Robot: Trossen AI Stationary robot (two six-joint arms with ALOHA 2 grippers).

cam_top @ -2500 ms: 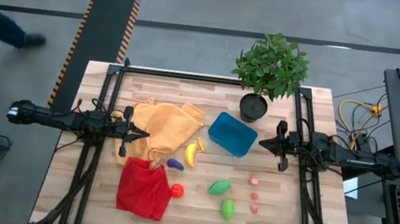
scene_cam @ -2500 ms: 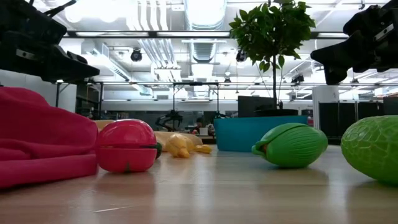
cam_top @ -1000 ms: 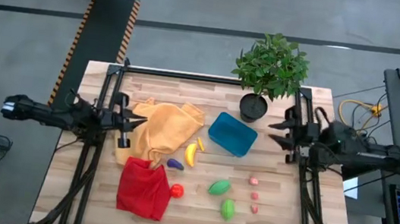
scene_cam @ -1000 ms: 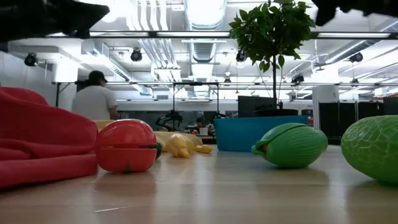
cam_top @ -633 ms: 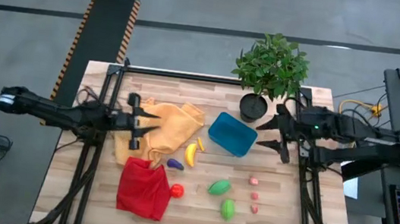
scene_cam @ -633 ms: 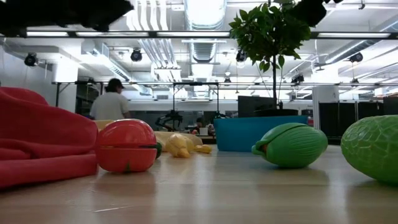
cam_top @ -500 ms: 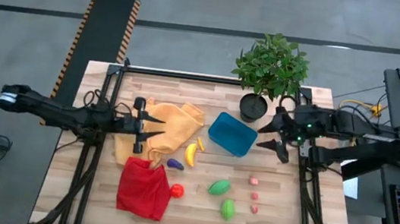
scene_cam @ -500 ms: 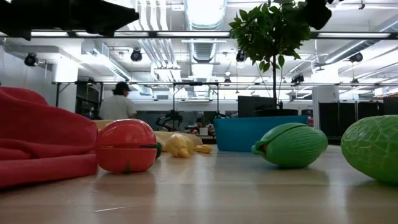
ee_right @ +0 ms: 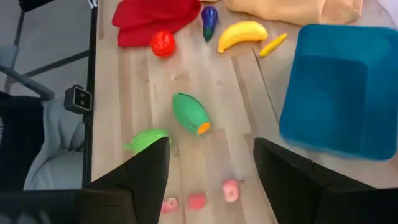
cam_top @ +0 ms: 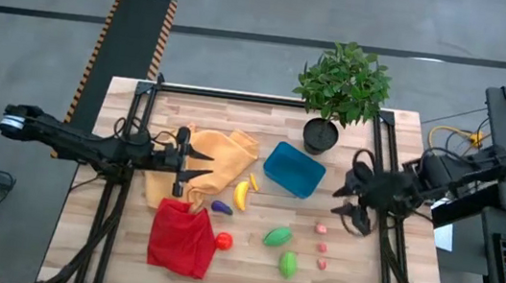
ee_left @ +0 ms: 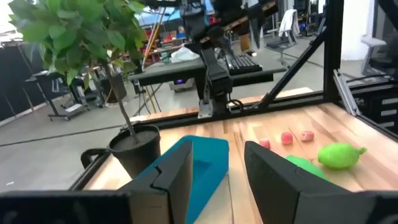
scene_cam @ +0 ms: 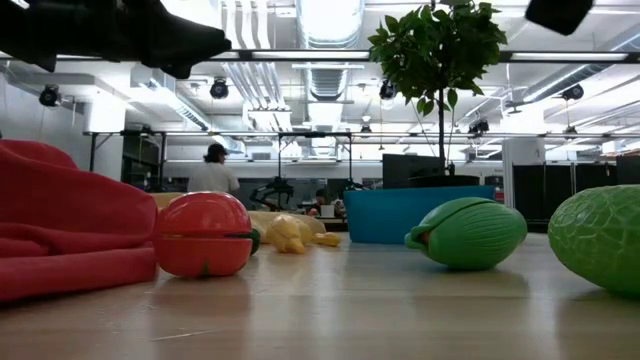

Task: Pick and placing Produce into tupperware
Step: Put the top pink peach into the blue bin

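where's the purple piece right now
In the high view the purple piece lies on the table left of centre, just below the yellow banana and right of the red cloth.

Wooden table (cam_top: 352, 279) | 1 blue container (cam_top: 294, 169) | 1 banana (cam_top: 241, 194) | 2 green ovals (cam_top: 277, 236) | 3 pink pieces (cam_top: 321, 229) | 2 cloths (cam_top: 183, 239) | 1 potted plant (cam_top: 340, 85) | 1 red round fruit (cam_top: 223, 241) | 1 purple piece (cam_top: 221, 207)

yellow-orange cloth (cam_top: 215, 161) and red cloth (cam_top: 182, 237) on the wooden table (cam_top: 363, 271), potted plant (cam_top: 339, 86) at its far edge

no readable text, labels or signs
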